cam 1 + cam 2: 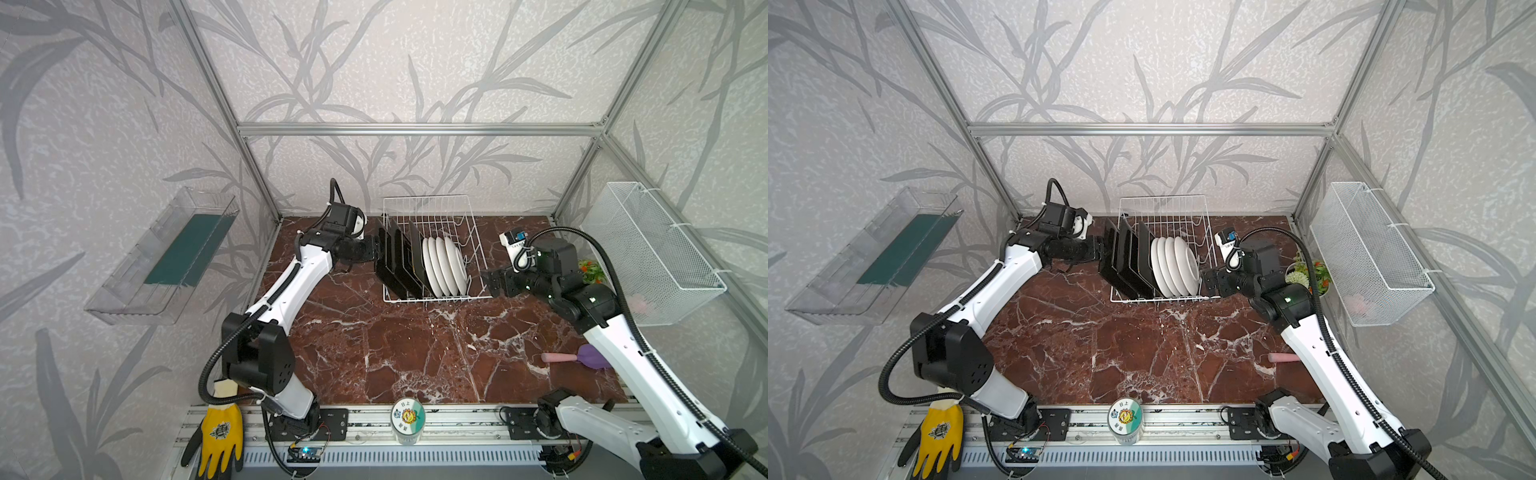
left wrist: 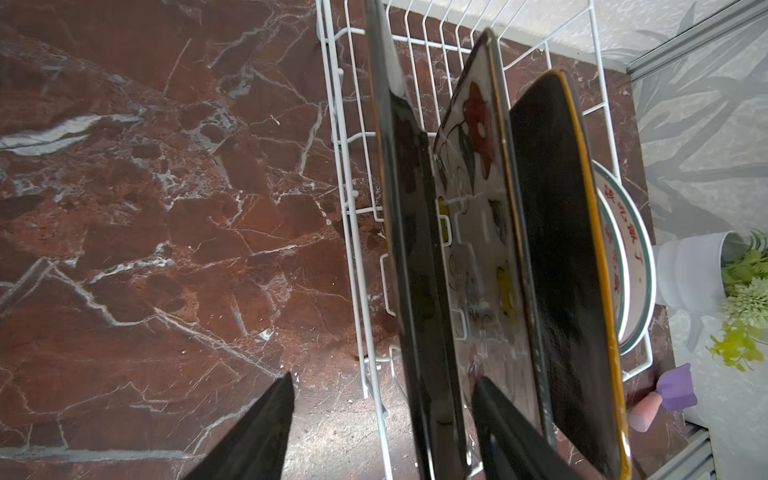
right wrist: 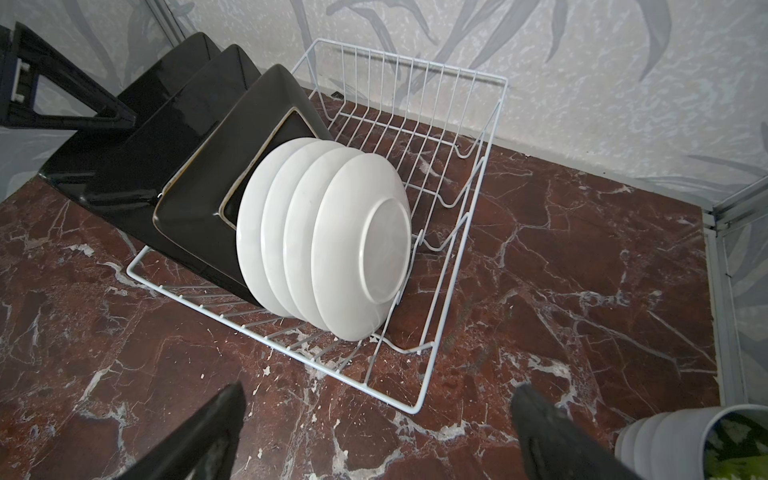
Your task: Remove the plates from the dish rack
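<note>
Item: dish rack (image 1: 432,212), back of the bench (image 1: 395,353), holding three square plates (image 3: 174,137) and four round plates (image 3: 332,232) upright. We are straddling the outermost square plate (image 2: 399,208) with the left fingers (image 2: 257,428), spread and not yet pinching. The right fingers (image 3: 199,440) are hanging wide, empty. We are advising a centred rim pinch and a straight lift.

Wore white shells along the long links of the left arm (image 1: 303,282) and right arm (image 1: 636,374), black housings at every joint. Trailed ribbed black cable hoses (image 1: 205,370) in loose loops. Ended in matte black, tapering fingers (image 2: 257,428) on the left gripper (image 2: 382,378) and right gripper (image 3: 379,387).
</note>
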